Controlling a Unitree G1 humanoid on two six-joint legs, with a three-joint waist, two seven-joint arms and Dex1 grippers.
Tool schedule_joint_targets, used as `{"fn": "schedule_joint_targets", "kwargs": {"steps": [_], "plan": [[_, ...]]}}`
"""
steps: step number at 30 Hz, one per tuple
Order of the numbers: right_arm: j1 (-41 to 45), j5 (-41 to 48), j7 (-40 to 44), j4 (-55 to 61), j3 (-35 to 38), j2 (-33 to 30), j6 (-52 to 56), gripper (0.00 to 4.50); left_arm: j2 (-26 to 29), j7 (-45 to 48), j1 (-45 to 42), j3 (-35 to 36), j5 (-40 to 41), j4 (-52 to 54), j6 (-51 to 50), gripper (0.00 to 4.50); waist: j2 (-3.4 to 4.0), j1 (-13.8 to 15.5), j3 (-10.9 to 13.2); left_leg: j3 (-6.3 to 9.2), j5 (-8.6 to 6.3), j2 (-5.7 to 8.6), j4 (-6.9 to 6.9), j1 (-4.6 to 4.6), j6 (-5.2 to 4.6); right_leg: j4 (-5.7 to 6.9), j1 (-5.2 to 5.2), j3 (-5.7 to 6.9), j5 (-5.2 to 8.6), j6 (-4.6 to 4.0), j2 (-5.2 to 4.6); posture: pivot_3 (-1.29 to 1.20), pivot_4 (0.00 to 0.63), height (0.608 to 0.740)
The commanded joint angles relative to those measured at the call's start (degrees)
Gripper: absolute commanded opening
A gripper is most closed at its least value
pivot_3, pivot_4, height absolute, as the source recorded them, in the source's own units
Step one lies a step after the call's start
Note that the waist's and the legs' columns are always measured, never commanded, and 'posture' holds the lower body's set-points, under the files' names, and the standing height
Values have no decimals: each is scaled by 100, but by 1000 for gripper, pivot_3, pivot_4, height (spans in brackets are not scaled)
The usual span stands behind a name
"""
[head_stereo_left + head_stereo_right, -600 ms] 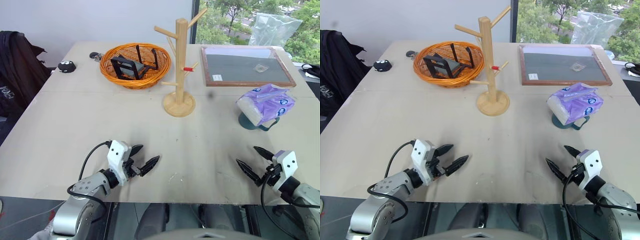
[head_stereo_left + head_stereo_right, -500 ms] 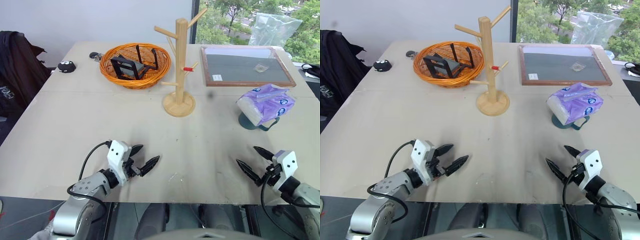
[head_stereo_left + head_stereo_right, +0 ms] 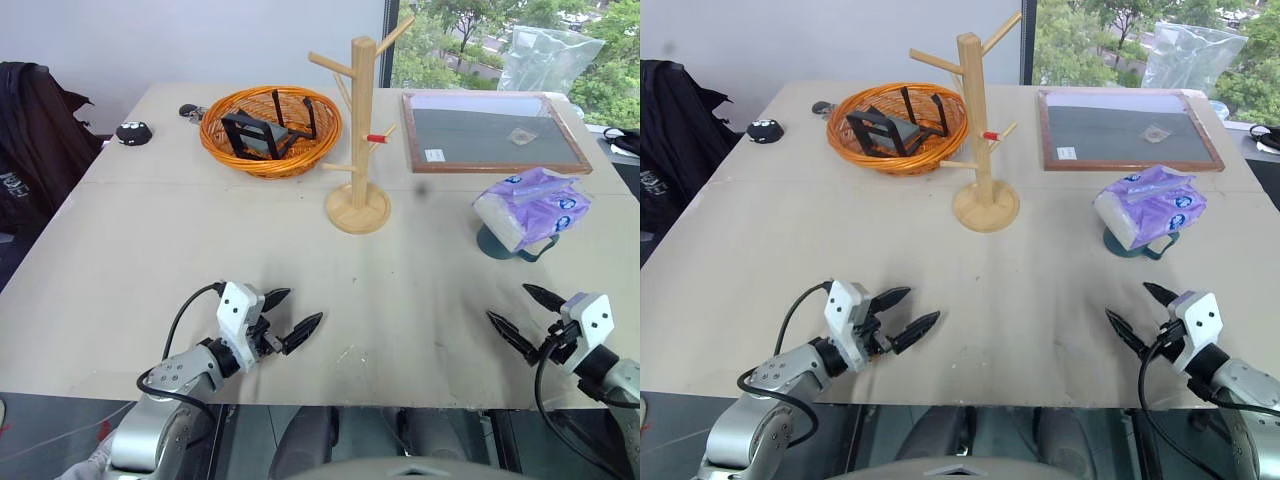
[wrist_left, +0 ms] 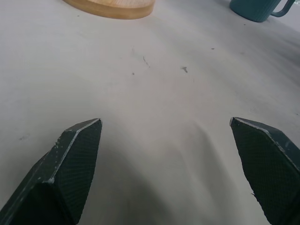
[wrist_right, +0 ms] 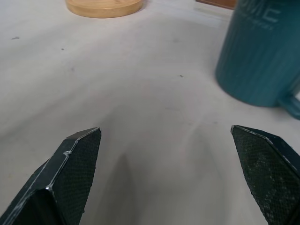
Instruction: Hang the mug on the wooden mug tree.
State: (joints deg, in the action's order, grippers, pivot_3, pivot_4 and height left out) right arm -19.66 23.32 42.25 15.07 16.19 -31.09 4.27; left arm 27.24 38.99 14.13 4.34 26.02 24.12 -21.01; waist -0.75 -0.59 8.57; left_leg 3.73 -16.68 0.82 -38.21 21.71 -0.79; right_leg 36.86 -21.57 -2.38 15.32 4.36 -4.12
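One mug (image 5: 260,56), one wooden mug tree (image 3: 358,130), one basket (image 3: 270,130), one tissue pack (image 3: 532,205), one framed board (image 3: 492,132). Beige surface (image 3: 200,240), window with trees behind. Mug sits under the tissue pack, ahead of my right claw (image 3: 528,315), apart. Left claw (image 3: 292,316) too: both wide open, empty.

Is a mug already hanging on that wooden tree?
No, the wooden mug tree has bare pegs; the mug stands on the table under the tissue pack.

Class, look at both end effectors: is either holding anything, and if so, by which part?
Nothing is held. The left end effector and right end effector are both open above the table; the mug stands untouched.
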Motion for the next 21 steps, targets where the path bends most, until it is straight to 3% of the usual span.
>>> {"fn": "schedule_joint_targets", "kwargs": {"steps": [1,12,16,21], "plan": [[-61,75,29,179,213,-47,-90,4479,1,61,-40,-15,4,51,135,4500,0,0,0,0,0,0,0,0,0,0,0,0,0,0,0,0,150,740],[-20,278,-235,1105,1618,-514,-253,4479,145,673,-1039,-261,559,316,-117,4500,2,-11,0,-1,0,2,-2,1,0,1,1,0,-1,1,1,0,150,740],[836,142,-699,1466,1341,-903,370,4479,272,978,-1751,-509,806,509,-357,4500,0,-29,0,-5,1,2,-6,-2,0,6,2,-2,-1,2,6,0,150,740],[1797,-164,-1025,1452,441,-880,856,4479,367,992,-2434,-554,1041,656,-694,4500,-3,-16,0,0,2,8,-7,2,1,5,1,3,-1,1,8,0,150,740]]}}
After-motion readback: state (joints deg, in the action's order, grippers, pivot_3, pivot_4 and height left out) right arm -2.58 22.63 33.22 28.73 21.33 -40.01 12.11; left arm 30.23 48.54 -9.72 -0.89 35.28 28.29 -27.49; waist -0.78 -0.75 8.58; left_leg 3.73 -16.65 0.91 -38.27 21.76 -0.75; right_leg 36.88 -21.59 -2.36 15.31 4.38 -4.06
